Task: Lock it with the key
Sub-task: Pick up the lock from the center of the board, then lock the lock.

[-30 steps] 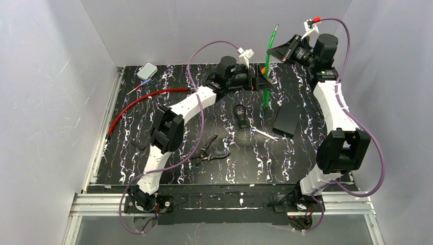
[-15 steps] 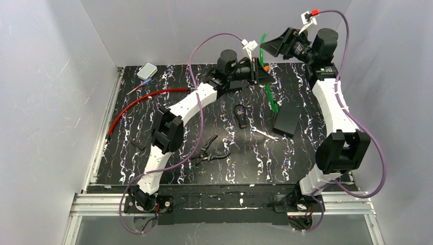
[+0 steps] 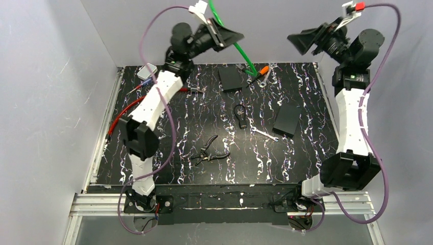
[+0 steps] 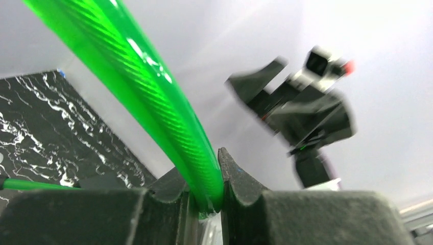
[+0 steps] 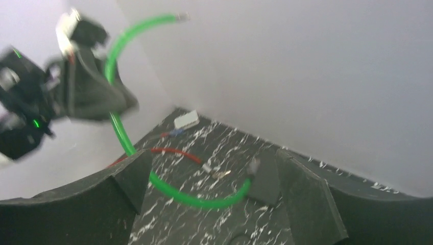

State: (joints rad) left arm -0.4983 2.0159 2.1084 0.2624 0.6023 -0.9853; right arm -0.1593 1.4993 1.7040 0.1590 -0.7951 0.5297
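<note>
My left gripper (image 3: pixel 236 37) is raised high at the back of the table and is shut on a green cable (image 3: pixel 241 52). In the left wrist view the green cable (image 4: pixel 153 92) runs up from between the pinched jaws of the left gripper (image 4: pixel 205 171). The cable's lower end is beside a black block lying on the mat, and the right wrist view shows that block too. A small black piece with a ring, which looks like a lock (image 3: pixel 241 115), lies at mid-table. My right gripper (image 3: pixel 298 45) hangs open at the far right, empty (image 5: pixel 212 153).
A red cable (image 3: pixel 138 102) lies along the left side, its metal end near a black block. Pliers (image 3: pixel 209 151), a small wrench (image 3: pixel 264 133) and another black block (image 3: pixel 287 120) lie on the mat. At the back are a white box (image 3: pixel 147 70) and an orange-handled tool (image 3: pixel 263 70).
The left gripper closed on the green cable and swung up and to the left with it. The right gripper opened, let go of the cable and drew back to the right.
</note>
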